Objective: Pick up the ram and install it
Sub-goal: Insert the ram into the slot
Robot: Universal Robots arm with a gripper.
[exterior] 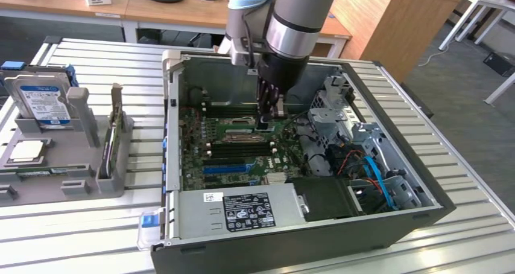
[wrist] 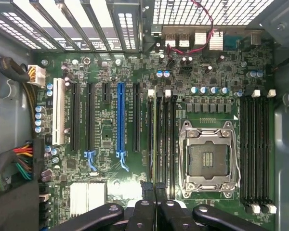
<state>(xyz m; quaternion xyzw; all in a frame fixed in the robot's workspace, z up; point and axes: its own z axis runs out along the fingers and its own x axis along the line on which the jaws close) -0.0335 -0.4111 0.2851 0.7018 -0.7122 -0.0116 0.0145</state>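
**Operator:** Where is the ram, and what are the fingers doing?

**Spotter:** Your ram (wrist: 157, 139) is in the gripper's fingers, held on edge just above the black memory slots (wrist: 169, 139), just beside the CPU socket (wrist: 209, 159), on the side toward the blue expansion slot (wrist: 120, 120). The gripper (exterior: 268, 120) is down inside the case (exterior: 172, 135), directly over that stick. Its fingers (wrist: 148, 197) are closed on the ram's top edge.

**Operator:** How should I handle the seating?

**Spotter:** I judge this to be the seating step. Hold the stick upright and in line with its slot, and press straight down and evenly. A lean to either side would likely bind it against the neighbouring slots, which lie right alongside. Check the white latches (wrist: 151, 92) at the slot's end. From here I cannot say whether they are open.

**Operator:** How much room do I have?

**Spotter:** Sideways it is tight. The socket's metal frame sits just beside the slots. The grey drive cage (exterior: 330, 105) is near the arm on the exterior view's right. The case's rear wall is close behind. Your free room is straight up, through the open side of the case.
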